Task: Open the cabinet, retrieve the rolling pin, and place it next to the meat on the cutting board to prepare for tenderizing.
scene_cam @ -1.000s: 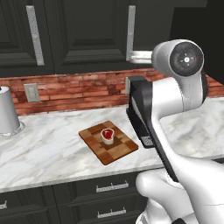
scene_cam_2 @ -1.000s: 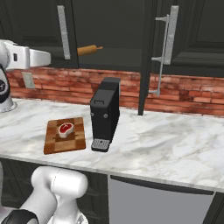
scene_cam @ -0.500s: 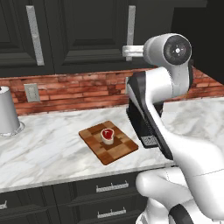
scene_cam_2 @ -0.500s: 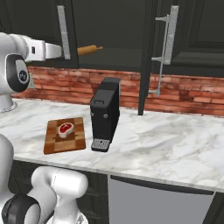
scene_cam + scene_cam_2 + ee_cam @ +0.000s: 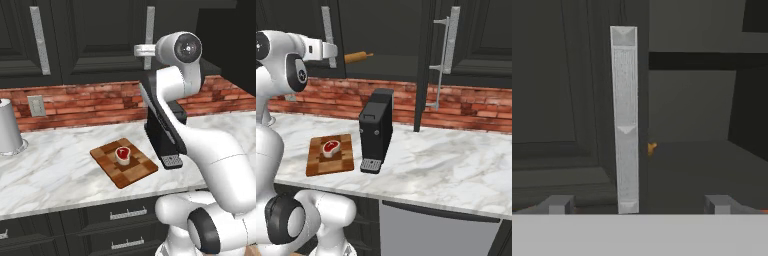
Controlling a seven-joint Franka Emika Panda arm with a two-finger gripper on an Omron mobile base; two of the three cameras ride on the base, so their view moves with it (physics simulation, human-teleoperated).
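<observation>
The fingers (image 5: 637, 204) stand wide apart, holding nothing, before the cabinet's (image 5: 386, 30) left door handle (image 5: 626, 120). The rolling pin (image 5: 357, 57) lies inside the open cabinet, while the meat (image 5: 122, 154) sits on the cutting board (image 5: 131, 170) on the surface (image 5: 55, 175).

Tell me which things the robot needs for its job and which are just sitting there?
Needed: cabinet, rolling pin, meat, cutting board.

Just sitting there: black coffee machine, paper towel roll, wall outlet.

Two base views from behind me, left and right, share the cutting board (image 5: 124, 164) (image 5: 330, 155); my hand view faces the cabinet (image 5: 572, 100) closely.
</observation>
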